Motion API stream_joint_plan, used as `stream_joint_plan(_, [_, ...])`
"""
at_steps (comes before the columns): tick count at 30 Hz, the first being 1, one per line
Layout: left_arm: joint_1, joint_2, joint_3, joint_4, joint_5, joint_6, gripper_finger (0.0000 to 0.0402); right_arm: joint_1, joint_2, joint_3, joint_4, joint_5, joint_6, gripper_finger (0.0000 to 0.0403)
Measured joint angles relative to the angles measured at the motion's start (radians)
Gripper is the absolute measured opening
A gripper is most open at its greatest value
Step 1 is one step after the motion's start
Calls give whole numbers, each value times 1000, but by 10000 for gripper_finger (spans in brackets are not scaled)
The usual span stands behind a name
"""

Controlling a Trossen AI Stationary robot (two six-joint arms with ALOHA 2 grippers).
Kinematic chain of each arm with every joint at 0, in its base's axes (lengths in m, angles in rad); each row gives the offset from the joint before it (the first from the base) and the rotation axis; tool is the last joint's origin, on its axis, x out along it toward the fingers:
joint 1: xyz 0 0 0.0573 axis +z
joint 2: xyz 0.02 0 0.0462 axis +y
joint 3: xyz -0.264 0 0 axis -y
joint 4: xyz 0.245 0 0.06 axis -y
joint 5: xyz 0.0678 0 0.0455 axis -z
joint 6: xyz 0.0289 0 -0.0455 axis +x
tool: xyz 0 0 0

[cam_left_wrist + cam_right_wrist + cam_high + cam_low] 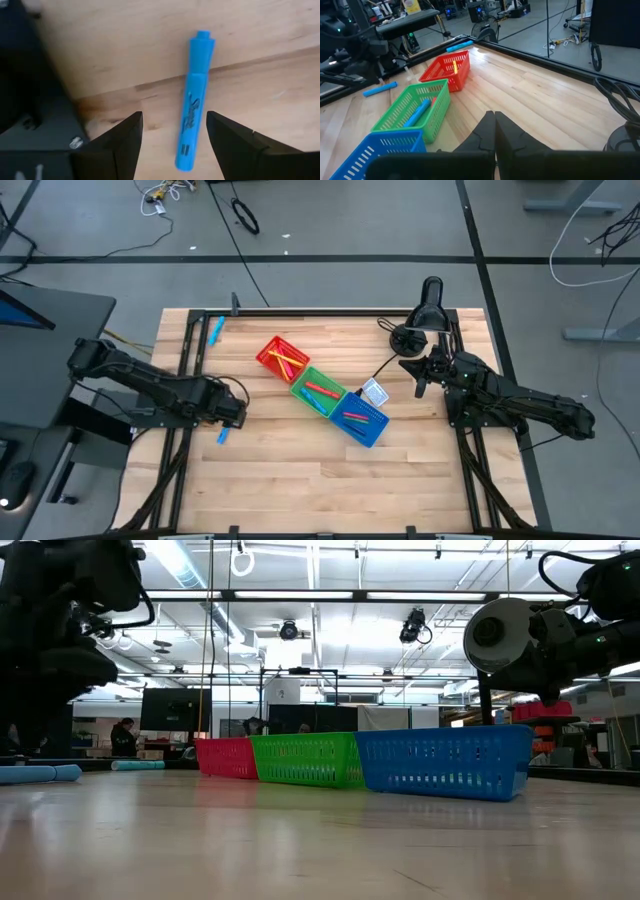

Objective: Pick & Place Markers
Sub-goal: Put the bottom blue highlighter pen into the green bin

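Marker (194, 102) (blue, capped) lies flat on bare wood near the table's left edge, long axis running between the spread fingers of the left gripper (175, 137); right gripper (494, 131) hangs closed beside the bins (322, 391).

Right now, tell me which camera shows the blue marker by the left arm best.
The left wrist view: the blue marker lies large on the wood between the left gripper's open fingers. The high view shows it small; the right wrist view, far off; the low view, at the edge.
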Motion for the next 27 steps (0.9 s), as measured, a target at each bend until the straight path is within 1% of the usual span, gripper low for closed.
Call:
stream_joint_plan(5, [-24, 71, -2, 55, -29, -9, 225, 0, 0, 0, 0, 0, 0, 0])
stream_joint_plan(15, [-36, 211, -2, 141, -21, 7, 225, 0, 0, 0, 0, 0, 0, 0])
stream_joint_plan(19, [-36, 236, 2, 155, -15, 19, 225, 0, 0, 0, 0, 0, 0, 0])
stream_joint_plan(23, [-35, 237, 1, 173, -17, 96, 223, 0, 0, 0, 0, 0, 0, 0])
stream_joint_plan(25, [-32, 237, 0, 181, -9, 119, 217, 0, 0, 0, 0, 0, 0, 0])
stream_joint_plan(27, [-32, 238, 0, 188, -1, 121, 202, 0, 0, 0, 0, 0, 0, 0])
